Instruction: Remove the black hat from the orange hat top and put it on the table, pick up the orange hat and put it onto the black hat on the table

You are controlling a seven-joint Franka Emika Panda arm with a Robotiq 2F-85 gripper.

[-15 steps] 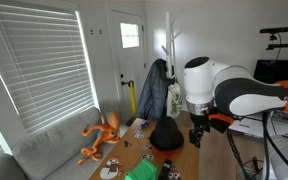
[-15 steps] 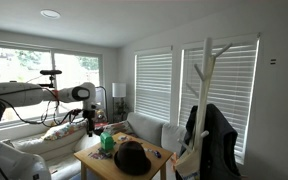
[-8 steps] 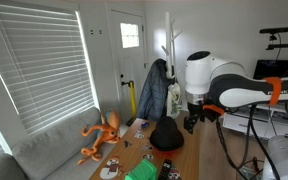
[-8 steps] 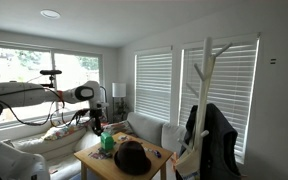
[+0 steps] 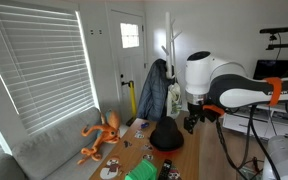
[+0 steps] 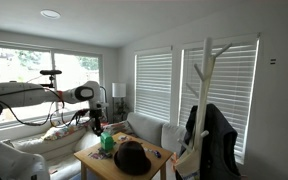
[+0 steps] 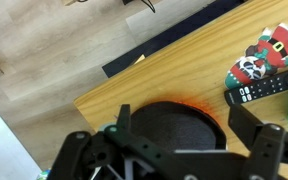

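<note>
**Black hat** (image 7: 156,120): soft, matte, round-crowned. It is seated over the orange hat (image 7: 196,104), of which only a thin bright sliver is seen at the rim in the wrist view. The stack is rested on the pale wood-grain tabletop (image 7: 109,85), near an edge.

**End effector** (image 7: 179,114): held above the stack, jaws spread wide and empty. It is judged to be lined up for a grasp on the crown, the black hat not yet lifted.

**Adjacent:** remote control (image 7: 266,90), rigid dark plastic; Santa figurine (image 7: 264,55), red and white.

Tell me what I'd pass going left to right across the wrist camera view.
Wooden floor → black hat → Santa figure. The remote lies beside the Santa figure.
</note>
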